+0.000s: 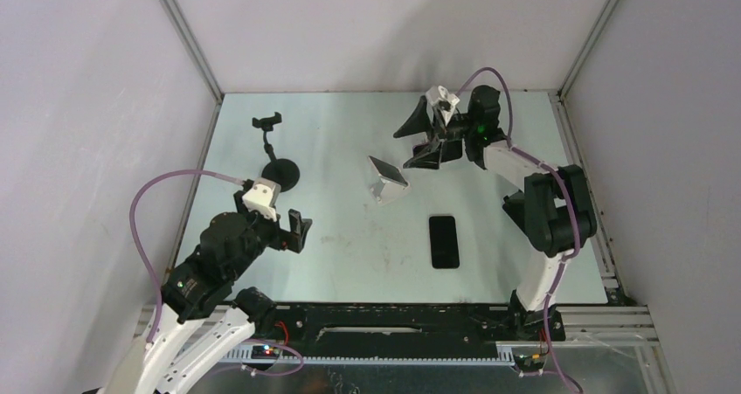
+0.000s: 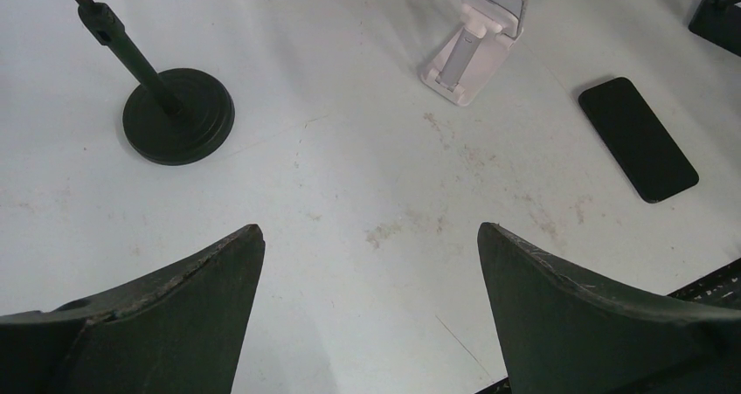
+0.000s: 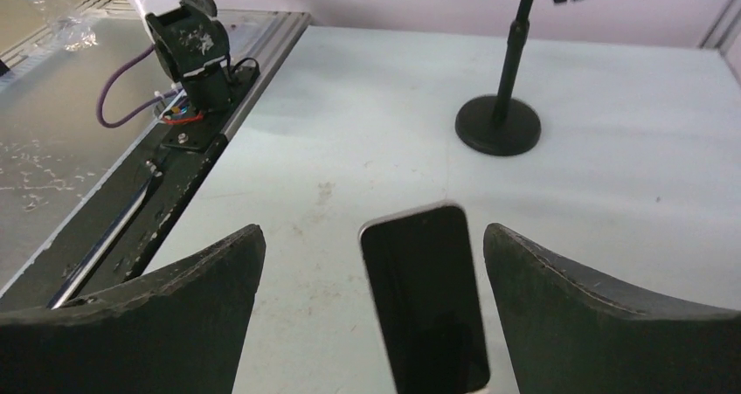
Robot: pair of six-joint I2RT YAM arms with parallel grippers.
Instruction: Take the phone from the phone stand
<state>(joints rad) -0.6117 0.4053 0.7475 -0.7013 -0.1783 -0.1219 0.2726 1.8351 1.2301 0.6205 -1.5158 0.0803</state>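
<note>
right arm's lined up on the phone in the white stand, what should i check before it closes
1. Right gripper open: ok, spread wide.
2. Phone between its fingers: not yet, though a gap shows on each side.
3. Phone seated on the white stand: ok, leaning on it.
4. Fingers far enough forward to grip: not yet.
5. Left gripper out of the way: ok, open over the table, near the black clamp stand.
6. Second phone clear: ok, lying flat, apart from the white stand.
</note>
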